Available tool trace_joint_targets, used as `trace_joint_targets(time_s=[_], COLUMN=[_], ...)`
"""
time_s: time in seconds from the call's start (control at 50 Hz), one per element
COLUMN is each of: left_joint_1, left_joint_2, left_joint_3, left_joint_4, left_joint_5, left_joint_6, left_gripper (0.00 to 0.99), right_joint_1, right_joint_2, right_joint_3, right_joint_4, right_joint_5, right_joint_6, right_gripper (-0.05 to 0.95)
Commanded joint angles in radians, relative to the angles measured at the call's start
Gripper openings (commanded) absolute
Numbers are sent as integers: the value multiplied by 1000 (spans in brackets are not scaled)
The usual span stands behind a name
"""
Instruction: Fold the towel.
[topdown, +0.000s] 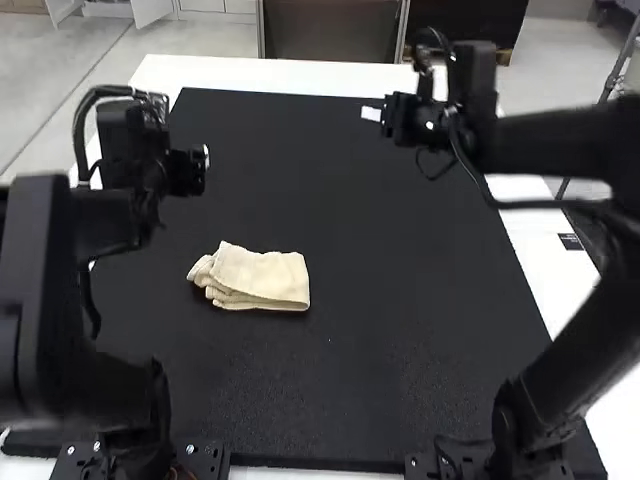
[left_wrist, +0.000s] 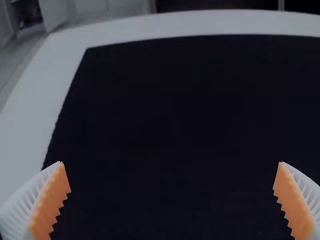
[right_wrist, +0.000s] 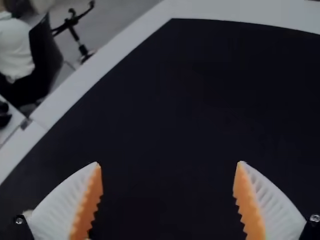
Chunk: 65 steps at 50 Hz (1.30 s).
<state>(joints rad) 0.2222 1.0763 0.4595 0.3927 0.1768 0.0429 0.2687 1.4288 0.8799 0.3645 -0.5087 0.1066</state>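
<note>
- High view: cream cloth towel (topdown: 262, 278), folded, layered, roughly oblong; on black mat (topdown: 400, 290), nearer its left edge, atop white tabletop (topdown: 300, 74).
- Left hand (topdown: 206, 158): ribbed white fingers (left_wrist: 27, 205), spread wide, empty.
- Right hand (topdown: 373, 113): same type, spread wide, empty.
- Towel position: nearer the left hand, untouched by either.

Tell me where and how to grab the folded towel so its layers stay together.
I'd pinch the towel at its squarer end, on the high view's right, coming from above with the open left gripper, fingers on the near and far sides. That end lies fairly even; the other has loose, curled layers, so a pinch there might catch only some.
</note>
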Motion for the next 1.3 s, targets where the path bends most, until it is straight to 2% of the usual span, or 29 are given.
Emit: trace_joint_targets(time_s=[0.0,0.12,0.2,0.44,0.84,0.92,0.98,1.08,1.28], left_joint_1=[-3,-4,-4,-4,-3,-4,-3,-1,-4], left_joint_2=[-84,-167,-222,-400,-759,-848,-918,-1040,-1078], left_joint_3=[-16,-58,-87,-165,-292,-317,-328,-348,-349], left_joint_4=[37,40,48,60,57,48,28,-6,12], left_joint_5=[-74,-106,-111,-112,-105,-106,-105,-103,-88], left_joint_6=[-9,-6,-6,14,-1,-9,-38,-38,-38], left_gripper=[961,961,961,961,961,961,961,961,961], right_joint_1=[-34,-56,-86,-195,-283,-298,-312,-339,-398], right_joint_2=[-131,-219,-269,-502,-846,-916,-955,-1005,-1159], right_joint_3=[-88,-182,-240,-392,-564,-595,-608,-630,-703], right_joint_4=[71,105,116,223,214,212,211,203,218], right_joint_5=[98,107,107,130,124,118,107,75,30], right_joint_6=[39,41,36,38,-24,-56,-68,-68,-50], right_gripper=[797,900,903,907,907,908,908,908,908])
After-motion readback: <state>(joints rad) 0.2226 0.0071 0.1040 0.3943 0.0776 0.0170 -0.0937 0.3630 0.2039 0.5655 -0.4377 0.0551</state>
